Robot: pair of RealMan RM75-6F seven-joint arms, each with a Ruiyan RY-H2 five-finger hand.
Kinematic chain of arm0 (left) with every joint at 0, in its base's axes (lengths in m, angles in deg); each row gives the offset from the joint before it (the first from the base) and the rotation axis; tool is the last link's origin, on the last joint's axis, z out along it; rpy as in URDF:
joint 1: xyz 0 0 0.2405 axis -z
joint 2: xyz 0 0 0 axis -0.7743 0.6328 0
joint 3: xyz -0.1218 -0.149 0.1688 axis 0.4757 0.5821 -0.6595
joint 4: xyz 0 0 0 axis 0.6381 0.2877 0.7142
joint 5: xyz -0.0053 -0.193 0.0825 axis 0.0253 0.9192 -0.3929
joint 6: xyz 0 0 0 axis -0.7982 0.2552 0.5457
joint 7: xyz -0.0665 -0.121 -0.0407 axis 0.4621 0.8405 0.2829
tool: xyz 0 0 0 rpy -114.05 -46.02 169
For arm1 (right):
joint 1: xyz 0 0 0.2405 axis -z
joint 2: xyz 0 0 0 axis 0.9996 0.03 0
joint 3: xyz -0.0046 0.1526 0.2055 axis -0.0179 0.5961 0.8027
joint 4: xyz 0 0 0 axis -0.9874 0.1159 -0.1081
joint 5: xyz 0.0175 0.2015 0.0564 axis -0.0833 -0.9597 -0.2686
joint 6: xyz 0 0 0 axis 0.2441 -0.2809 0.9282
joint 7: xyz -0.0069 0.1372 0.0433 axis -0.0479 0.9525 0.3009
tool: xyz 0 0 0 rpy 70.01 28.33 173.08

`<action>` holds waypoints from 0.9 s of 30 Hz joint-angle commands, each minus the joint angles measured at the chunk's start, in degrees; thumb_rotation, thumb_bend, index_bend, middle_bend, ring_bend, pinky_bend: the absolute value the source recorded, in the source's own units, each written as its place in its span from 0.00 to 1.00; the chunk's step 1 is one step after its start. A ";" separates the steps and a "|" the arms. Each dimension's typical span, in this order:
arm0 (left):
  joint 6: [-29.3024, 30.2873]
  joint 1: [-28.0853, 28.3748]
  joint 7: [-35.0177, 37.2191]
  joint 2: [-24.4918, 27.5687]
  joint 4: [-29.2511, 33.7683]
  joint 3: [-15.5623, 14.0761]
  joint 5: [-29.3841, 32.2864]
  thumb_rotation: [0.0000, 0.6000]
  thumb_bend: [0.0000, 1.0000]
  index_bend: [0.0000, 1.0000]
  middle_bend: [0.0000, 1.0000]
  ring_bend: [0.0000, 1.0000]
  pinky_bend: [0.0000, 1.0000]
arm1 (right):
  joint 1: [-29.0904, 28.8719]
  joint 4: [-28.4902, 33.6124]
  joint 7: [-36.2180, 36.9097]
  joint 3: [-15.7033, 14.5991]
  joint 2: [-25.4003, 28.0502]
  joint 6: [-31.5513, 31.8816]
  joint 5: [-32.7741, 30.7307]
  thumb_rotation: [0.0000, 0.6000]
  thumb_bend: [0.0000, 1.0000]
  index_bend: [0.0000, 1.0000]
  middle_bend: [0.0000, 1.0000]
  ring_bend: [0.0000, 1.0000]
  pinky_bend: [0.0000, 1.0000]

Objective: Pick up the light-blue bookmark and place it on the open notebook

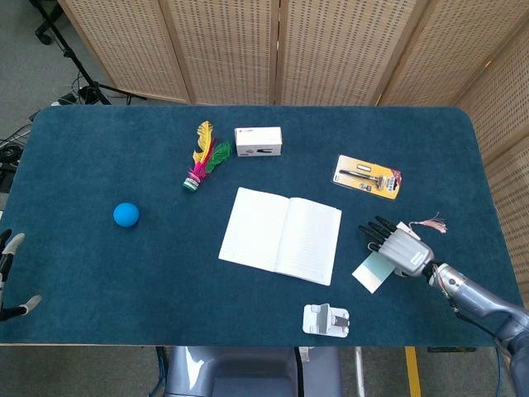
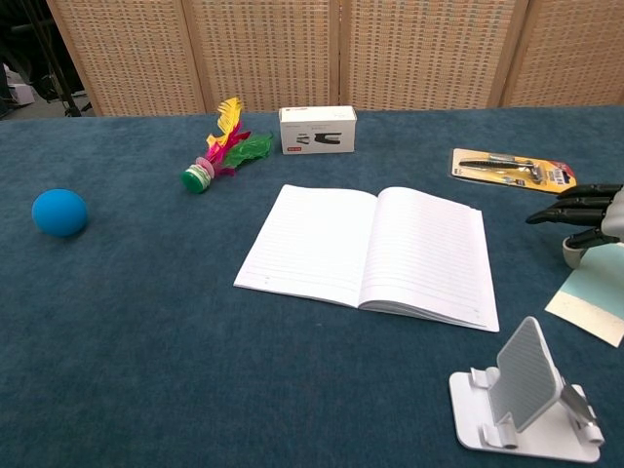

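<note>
The light-blue bookmark [image 1: 370, 274] [image 2: 591, 303] lies on the blue cloth right of the open notebook [image 1: 281, 234] [image 2: 375, 252], with a cream strip along its near edge. My right hand [image 1: 398, 249] [image 2: 588, 218] hovers over the bookmark's far end, fingers stretched out towards the notebook. Its thumb touches the bookmark's top edge, and the frames do not show whether it holds the bookmark. My left hand [image 1: 11, 279] shows only at the left edge of the head view, off the table, fingers apart and empty.
A white phone stand [image 1: 326, 319] [image 2: 526, 402] sits just in front of the notebook and bookmark. A packaged razor [image 1: 367, 176] [image 2: 513, 169] lies behind the right hand. Farther off are a white box [image 1: 258, 141], a feather shuttlecock [image 1: 202, 159] and a blue ball [image 1: 126, 214].
</note>
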 commanded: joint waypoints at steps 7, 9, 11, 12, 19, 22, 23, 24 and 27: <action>-0.10 0.03 0.21 0.06 -0.06 -0.04 0.05 1.00 0.00 0.00 0.00 0.00 0.00 | 0.25 -0.23 0.43 0.11 -0.88 2.40 -0.62 1.00 0.12 0.52 0.01 0.00 0.00; -0.09 0.04 0.27 0.13 0.01 -0.03 0.05 1.00 0.00 0.00 0.00 0.00 0.00 | 0.27 -0.22 0.59 0.27 -1.00 3.05 -0.81 1.00 0.13 0.52 0.02 0.00 0.00; -0.08 0.04 0.36 0.20 0.05 -0.02 0.05 1.00 0.00 0.00 0.00 0.00 0.00 | 0.23 -0.19 0.69 0.49 -1.03 3.70 -1.02 1.00 0.13 0.52 0.02 0.00 0.00; -0.09 0.03 0.43 0.24 0.05 -0.04 0.04 1.00 0.00 0.00 0.00 0.00 0.00 | 0.21 -0.12 0.74 0.62 -1.01 3.97 -1.16 1.00 0.13 0.52 0.02 0.00 0.00; -0.21 0.06 0.89 0.38 -0.06 -0.05 0.05 1.00 0.00 0.00 0.00 0.00 0.00 | -0.82 2.46 0.38 2.07 0.74 5.76 -2.23 1.00 0.14 0.52 0.02 0.00 0.00; -0.92 0.41 0.77 0.48 0.00 0.01 0.37 1.00 0.00 0.00 0.00 0.00 0.00 | -2.40 5.62 -1.08 3.35 2.66 6.38 -2.63 1.00 0.15 0.52 0.02 0.00 0.00; -1.23 0.55 0.75 0.51 0.04 0.04 0.54 1.00 0.00 0.00 0.00 0.00 0.00 | -3.38 7.21 -2.28 4.08 3.57 6.47 -2.74 1.00 0.16 0.52 0.02 0.00 0.00; -1.37 0.63 0.73 0.54 0.07 0.07 0.62 1.00 0.00 0.00 0.00 0.00 0.00 | -4.08 8.60 -3.11 4.56 4.30 6.23 -2.87 1.00 0.16 0.52 0.02 0.00 0.00; -1.74 0.87 0.76 0.62 0.18 0.20 0.87 1.00 0.00 0.00 0.00 0.00 0.00 | -6.09 12.71 -5.39 5.92 6.31 4.99 -3.36 1.00 0.16 0.52 0.02 0.00 0.00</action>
